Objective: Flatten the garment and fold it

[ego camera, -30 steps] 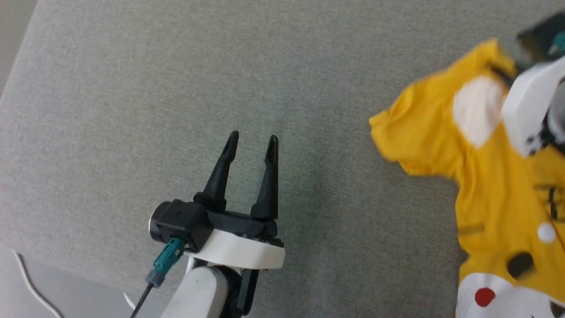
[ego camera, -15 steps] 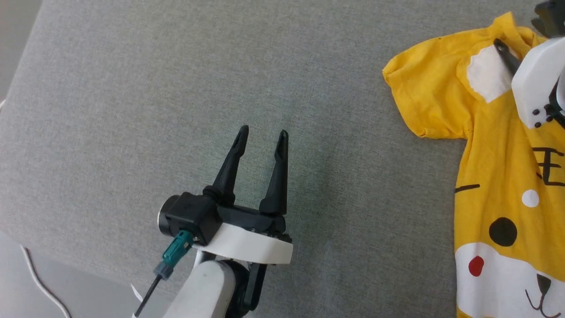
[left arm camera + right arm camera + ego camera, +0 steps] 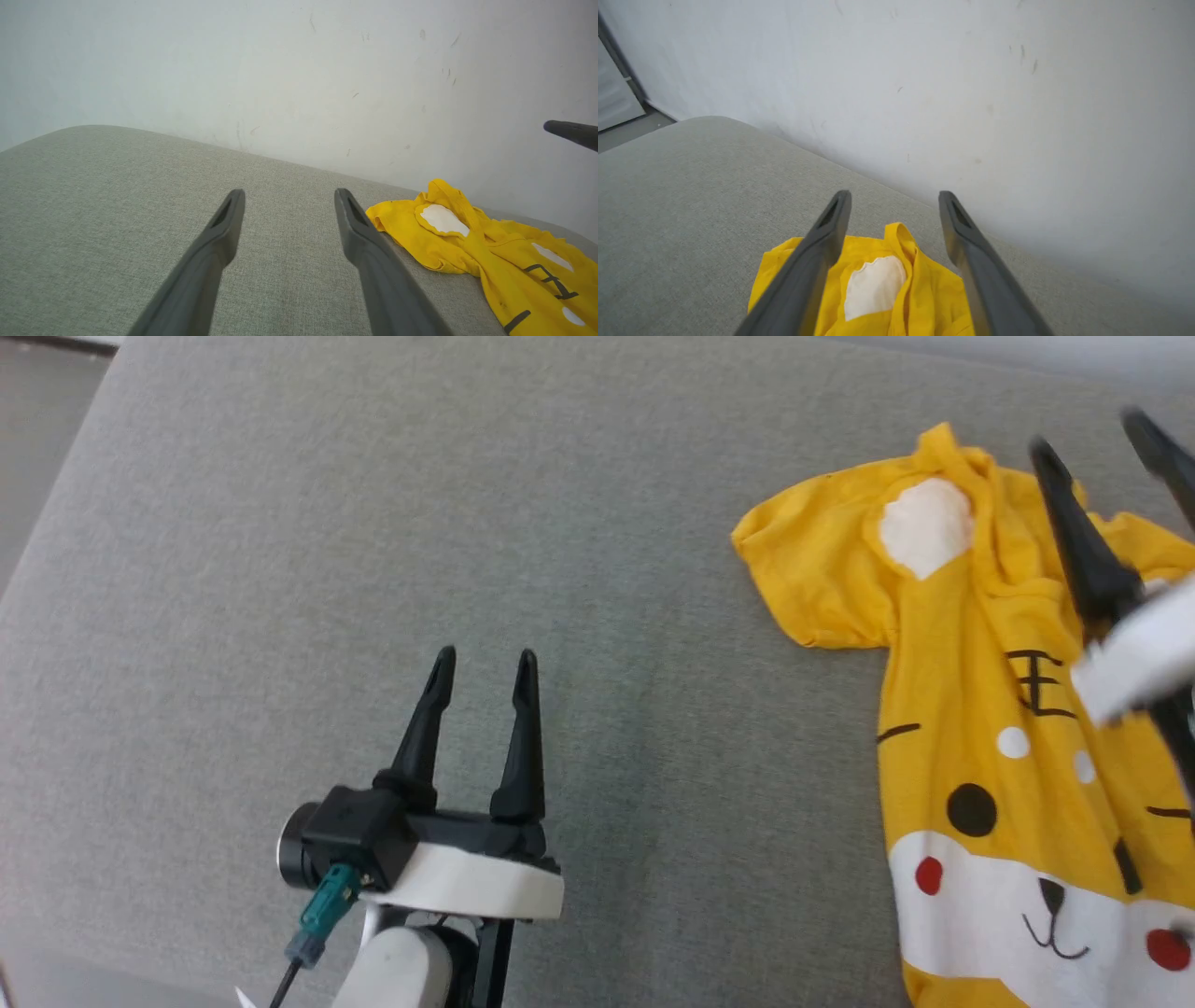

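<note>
The garment (image 3: 980, 709), a bright yellow T-shirt with a tiger face, lies print-up at the right of the grey fabric surface (image 3: 373, 523). Its left sleeve is spread out and its collar is bunched up. My right gripper (image 3: 1088, 434) hovers open above the collar area with nothing between its fingers. In the right wrist view the right gripper (image 3: 894, 193) points over the garment (image 3: 878, 280) towards the wall. My left gripper (image 3: 485, 661) stands open over bare fabric, well to the left of the garment. In the left wrist view the left gripper (image 3: 288, 193) has the garment (image 3: 467, 242) to its right.
A white wall (image 3: 280, 70) rises right behind the far edge of the surface. The surface's left edge drops to a grey floor (image 3: 37, 429). One finger of the right gripper (image 3: 570, 133) pokes into the left wrist view at the right.
My right gripper has opened, let go of the garment's collar and risen off it. The garment lies rumpled. The head camera has shifted. My left gripper stays open.
</note>
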Controlling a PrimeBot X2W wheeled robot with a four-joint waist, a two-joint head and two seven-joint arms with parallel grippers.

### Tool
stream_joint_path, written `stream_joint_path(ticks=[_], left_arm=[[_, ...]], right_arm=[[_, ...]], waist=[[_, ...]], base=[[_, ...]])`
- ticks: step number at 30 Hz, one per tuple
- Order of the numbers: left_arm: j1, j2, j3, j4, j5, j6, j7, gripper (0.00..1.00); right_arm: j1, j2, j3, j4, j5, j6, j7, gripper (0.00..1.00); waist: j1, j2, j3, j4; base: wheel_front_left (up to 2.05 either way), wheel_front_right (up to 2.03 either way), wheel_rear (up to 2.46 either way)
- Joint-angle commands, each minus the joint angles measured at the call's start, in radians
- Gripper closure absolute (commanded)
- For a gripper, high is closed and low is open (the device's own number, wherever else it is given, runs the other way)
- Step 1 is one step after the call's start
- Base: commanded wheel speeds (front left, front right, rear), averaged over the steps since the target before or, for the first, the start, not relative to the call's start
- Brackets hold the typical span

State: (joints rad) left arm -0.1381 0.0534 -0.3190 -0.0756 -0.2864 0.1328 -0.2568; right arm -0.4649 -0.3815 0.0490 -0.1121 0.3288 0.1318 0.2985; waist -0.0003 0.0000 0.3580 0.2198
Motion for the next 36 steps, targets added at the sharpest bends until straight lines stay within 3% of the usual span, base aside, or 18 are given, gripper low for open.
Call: stream_joint_path(ticks=[1, 6, 9, 14, 20, 28, 33, 36], left_arm=[[0.015, 0.001, 0.006, -0.005, 0.011, -0.005, -0.005, 0.0], [0.061, 0.004, 0.031, -0.019, 0.022, -0.015, -0.005, 0.0], [0.101, 0.009, 0.056, -0.038, 0.026, -0.012, -0.005, 0.0], [0.163, 0.017, 0.084, -0.061, 0.039, -0.013, -0.005, 0.0], [0.08, 0.053, 0.069, -0.058, 0.074, -0.038, 0.037, 0.0], [-0.335, 0.124, 0.0, 0.067, 0.125, -0.153, 0.383, 0.0], [-0.535, 0.09, -0.03, 0.208, 0.112, -0.185, 0.568, 0.0], [-0.605, 0.067, -0.033, 0.287, 0.088, -0.194, 0.61, 0.0]], right_arm=[[0.058, 0.031, -0.033, -0.029, -0.02, -0.001, -0.013, 0.0], [0.379, 0.253, -0.247, -0.231, -0.15, -0.001, -0.103, 0.0], [0.525, 0.322, -0.302, -0.289, -0.195, -0.001, -0.185, 0.0], [0.635, 0.331, -0.326, -0.206, -0.072, -0.001, -0.296, 0.0], [0.597, 0.331, -0.294, -0.159, -0.072, -0.001, -0.354, 0.0], [0.546, 0.331, -0.288, -0.213, -0.097, -0.001, -0.328, 0.0], [0.524, 0.331, -0.289, -0.254, -0.099, -0.001, -0.305, 0.0], [0.512, 0.331, -0.285, -0.266, -0.096, -0.001, -0.295, 0.0]], waist=[[0.0003, 0.0, -0.044, -0.045], [0.0003, 0.0, -0.06, -0.077], [0.0003, 0.0, -0.065, -0.109], [0.0003, 0.0, -0.065, -0.157], [0.0003, 0.0, -0.047, -0.18], [0.0003, 0.0, 0.052, -0.185], [0.0003, 0.0, 0.112, -0.193], [0.0003, 0.0, 0.139, -0.203]], base=[[0.0, 0.0, 0.0], [0.0, 0.0, 0.0], [0.0, 0.0, 0.0], [0.0, 0.0, 0.0], [0.0, 0.0, 0.0], [0.0, 0.0, 0.0], [0.0, 0.0, 0.0], [0.0, 0.0, 0.0]])
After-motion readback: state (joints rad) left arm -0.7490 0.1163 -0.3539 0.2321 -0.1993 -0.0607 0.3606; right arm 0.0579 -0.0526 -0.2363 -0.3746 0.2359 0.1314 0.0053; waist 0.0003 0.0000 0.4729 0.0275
